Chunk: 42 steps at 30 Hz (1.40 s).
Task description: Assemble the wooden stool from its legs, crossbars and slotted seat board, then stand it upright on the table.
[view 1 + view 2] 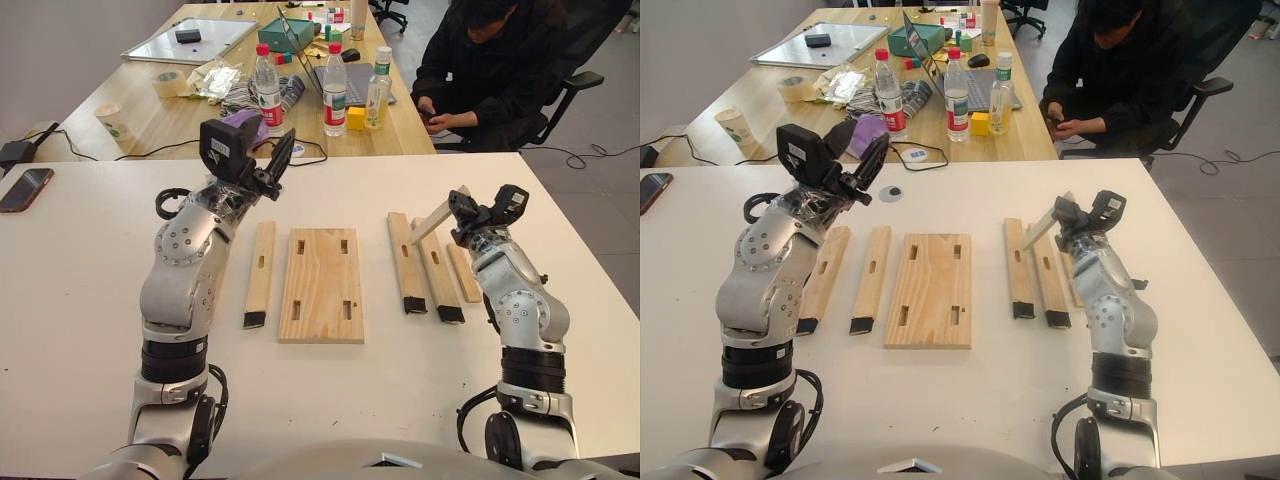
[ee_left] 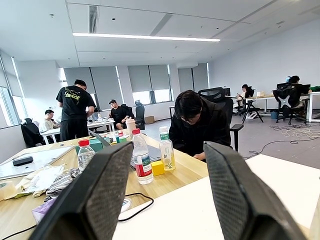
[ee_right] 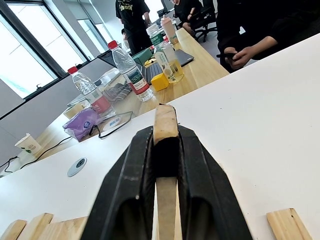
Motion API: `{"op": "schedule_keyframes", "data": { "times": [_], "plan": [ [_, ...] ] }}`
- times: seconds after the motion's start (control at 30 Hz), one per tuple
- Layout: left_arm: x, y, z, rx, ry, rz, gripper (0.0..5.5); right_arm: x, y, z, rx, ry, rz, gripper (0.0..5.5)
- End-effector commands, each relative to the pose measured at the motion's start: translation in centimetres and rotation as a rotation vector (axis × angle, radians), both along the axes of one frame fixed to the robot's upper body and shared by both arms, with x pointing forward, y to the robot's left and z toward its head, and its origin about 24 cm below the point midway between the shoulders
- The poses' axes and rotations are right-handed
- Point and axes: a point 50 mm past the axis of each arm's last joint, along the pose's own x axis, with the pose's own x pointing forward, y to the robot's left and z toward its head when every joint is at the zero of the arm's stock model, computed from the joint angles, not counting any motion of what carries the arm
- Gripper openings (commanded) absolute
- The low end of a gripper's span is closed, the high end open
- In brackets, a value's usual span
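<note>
The slotted seat board point(image 1: 320, 285) lies flat at the table's middle. Two wooden legs point(image 1: 872, 275) point(image 1: 825, 275) lie to its left. Two more legs point(image 1: 404, 262) point(image 1: 438, 270) and a short crossbar point(image 1: 463, 272) lie to its right. My right gripper point(image 1: 462, 212) hovers over those right pieces, shut on another crossbar point(image 1: 435, 220) that juts out tilted toward the board; in the right wrist view that crossbar point(image 3: 165, 120) sits between the black fingers point(image 3: 132, 180). My left gripper point(image 1: 275, 160) is raised above the left legs, open and holding nothing, its fingers point(image 2: 95, 200) wide apart.
A wooden desk point(image 1: 170, 120) behind the white table carries several water bottles point(image 1: 335, 90), a laptop, a tape roll and a paper cup point(image 1: 115, 122). A person sits at its right end. A phone point(image 1: 25, 188) lies at the far left.
</note>
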Motion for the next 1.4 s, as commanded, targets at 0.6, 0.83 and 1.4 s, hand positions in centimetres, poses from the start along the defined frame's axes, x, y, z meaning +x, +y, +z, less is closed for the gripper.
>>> {"op": "schedule_keyframes", "data": {
  "times": [0.6, 0.83, 1.4],
  "plan": [
    [-0.3, -0.6, -0.3, 0.003, 0.008, -0.002, 2.57, -2.5, 2.7, -2.4, -0.452, -0.008, 0.124, 0.42],
    [-0.1, -1.4, 1.2, 0.001, -0.034, -0.038, 2.57, -5.0, 2.3, -5.1, -0.427, 0.106, 0.157, 0.42],
    [-1.0, -15.6, 1.4, -0.010, 0.173, -0.664, 0.81, -3.5, 5.4, -2.1, -0.459, 0.103, 0.481, 0.42]
  ]
}}
